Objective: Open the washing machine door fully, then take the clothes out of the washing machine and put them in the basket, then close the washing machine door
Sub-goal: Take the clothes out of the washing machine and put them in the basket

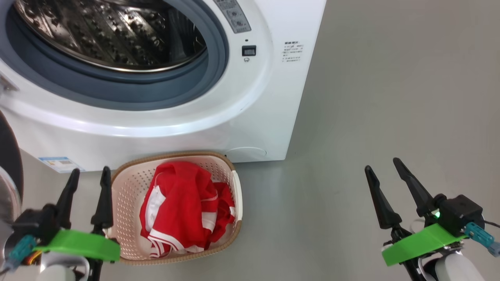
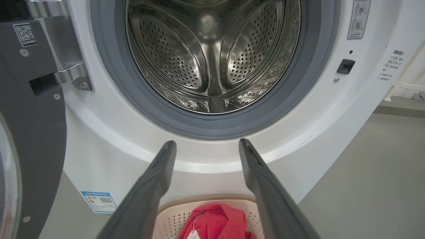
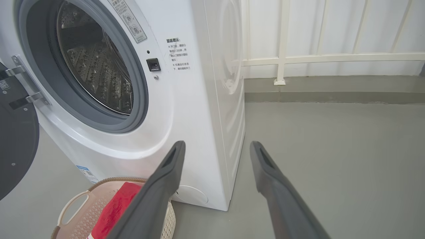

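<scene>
Floor (image 1: 390, 97): smooth grey, matt, a few faint scuffs and small dark specks. Light soft and diffuse; shadows weak, a dull sheen in places.

Back wall (image 3: 348, 30): white, with vertical ribs or panels. Against it a white rail frame (image 3: 282, 43), one horizontal bar crossed by upright posts.

Low grey kerb (image 3: 332, 88) runs along the wall's base, a step above the floor; one post stands on it.

Head camera looks steeply down on the washer (image 1: 250, 117), its basket (image 1: 129, 183) at 6 o'clock. Left wrist camera faces the drum (image 2: 212, 56) squarely, close in; right wrist camera views it obliquely from the washer's 4 o'clock (all three share basket and drum).
</scene>
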Robot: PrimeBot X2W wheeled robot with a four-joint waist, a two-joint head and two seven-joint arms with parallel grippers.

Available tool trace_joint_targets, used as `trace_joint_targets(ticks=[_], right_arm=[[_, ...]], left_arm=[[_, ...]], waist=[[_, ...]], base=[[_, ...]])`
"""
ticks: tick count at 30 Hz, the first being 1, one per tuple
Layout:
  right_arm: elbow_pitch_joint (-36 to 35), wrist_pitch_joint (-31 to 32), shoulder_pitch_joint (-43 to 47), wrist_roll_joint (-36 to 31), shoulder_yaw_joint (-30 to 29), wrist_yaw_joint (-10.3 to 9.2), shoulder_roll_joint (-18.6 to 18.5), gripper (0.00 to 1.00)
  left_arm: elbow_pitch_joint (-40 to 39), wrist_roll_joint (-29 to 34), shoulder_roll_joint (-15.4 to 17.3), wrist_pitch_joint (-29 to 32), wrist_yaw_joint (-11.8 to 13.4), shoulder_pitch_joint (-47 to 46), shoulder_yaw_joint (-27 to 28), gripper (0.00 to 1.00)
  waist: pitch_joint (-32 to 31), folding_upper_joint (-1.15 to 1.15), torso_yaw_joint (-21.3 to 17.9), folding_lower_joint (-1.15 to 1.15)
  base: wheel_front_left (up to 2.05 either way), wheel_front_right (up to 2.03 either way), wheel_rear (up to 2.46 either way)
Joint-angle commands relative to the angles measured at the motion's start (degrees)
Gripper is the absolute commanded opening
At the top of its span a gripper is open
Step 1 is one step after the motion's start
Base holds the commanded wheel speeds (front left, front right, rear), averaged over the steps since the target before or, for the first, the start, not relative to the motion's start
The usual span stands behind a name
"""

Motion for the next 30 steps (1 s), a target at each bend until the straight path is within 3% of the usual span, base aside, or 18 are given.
trace_joint_targets(ticks=[1,15,30], right_arm=[[-1.5,-0.3,1.0,0.5,0.7,0.09,-0.6,1.0],[-2.0,-0.3,4.6,1.1,-0.7,0.09,-0.8,1.0],[-2.2,-0.3,5.5,1.1,-1.1,0.09,-1.0,1.0]], left_arm=[[-2.7,1.1,1.3,-0.4,-0.2,1.0,2.9,1.0],[-13.3,4.4,-1.3,-0.4,-0.2,13.0,8.1,1.0],[-14.5,4.9,-2.0,-0.4,-0.2,14.1,8.6,1.0]], waist=[[-1.1,0.0,0.0,0.0],[-4.0,0.0,-0.4,0.0],[-4.4,0.0,-0.3,0.0]], base=[[0.0,0.0,0.0],[0.0,0.0,0.0],[0.0,0.0,0.0]])
